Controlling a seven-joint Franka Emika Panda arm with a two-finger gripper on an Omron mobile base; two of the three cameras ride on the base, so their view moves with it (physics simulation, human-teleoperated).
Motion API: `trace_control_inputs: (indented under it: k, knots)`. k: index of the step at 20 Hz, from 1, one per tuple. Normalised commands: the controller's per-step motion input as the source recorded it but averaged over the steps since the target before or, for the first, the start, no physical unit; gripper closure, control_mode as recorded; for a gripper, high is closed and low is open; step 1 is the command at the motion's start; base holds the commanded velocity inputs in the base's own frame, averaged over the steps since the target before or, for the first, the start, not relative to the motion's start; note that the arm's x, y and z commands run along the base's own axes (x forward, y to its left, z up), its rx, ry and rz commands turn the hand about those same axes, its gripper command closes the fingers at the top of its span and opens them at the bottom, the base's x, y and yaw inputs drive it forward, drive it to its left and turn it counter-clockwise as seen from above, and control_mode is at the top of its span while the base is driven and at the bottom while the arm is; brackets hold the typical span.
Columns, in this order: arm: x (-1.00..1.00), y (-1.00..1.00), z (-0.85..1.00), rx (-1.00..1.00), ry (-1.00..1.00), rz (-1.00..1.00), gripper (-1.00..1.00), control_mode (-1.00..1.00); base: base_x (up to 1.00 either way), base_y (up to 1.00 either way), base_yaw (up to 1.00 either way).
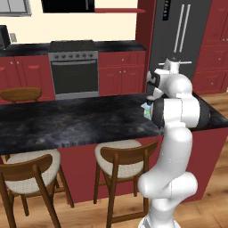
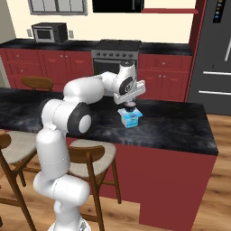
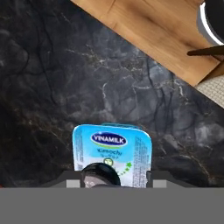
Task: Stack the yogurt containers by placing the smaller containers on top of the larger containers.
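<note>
Hovering gripper (image 2: 130,104) | dark cup (image 3: 100,176) | over pack (label legible)

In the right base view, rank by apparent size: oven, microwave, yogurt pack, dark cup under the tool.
1. Oven
2. Microwave, set farther back, so its true size is unsure
3. Yogurt pack
4. Dark cup, sitting atop the pack below the tool

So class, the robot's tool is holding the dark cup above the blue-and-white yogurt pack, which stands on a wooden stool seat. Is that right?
Not quite: the yogurt pack stands on the black marble counter, not on a stool seat, as the right base view shows. The dark cup does sit above it under the tool.
</note>
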Motion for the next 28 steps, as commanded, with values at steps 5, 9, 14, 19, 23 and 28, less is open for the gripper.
trace_control_inputs:
  k: [5, 9, 14, 19, 23, 28]
  knots:
    - [0.54, 0.57, -0.14, 0.01, 0.0, -0.32, 1.0, -1.0, 0.0, 0.0, 0.0]
    - [0.52, 0.61, -0.12, 0.01, 0.0, -0.32, 1.0, -1.0, 0.0, 0.0, 0.0]
    - [0.5, 0.62, -0.12, 0.01, 0.0, -0.31, 1.0, -1.0, 0.0, 0.0, 0.0]
    - [0.45, 0.57, -0.12, 0.01, 0.0, -0.31, 1.0, -1.0, 0.0, 0.0, 0.0]
    - [0.42, 0.57, -0.1, 0.02, 0.0, -0.3, 1.0, -1.0, 0.0, 0.0, 0.0]
    - [0.37, 0.64, -0.09, 0.01, 0.0, -0.3, 1.0, -1.0, 0.0, 0.0, 0.0]
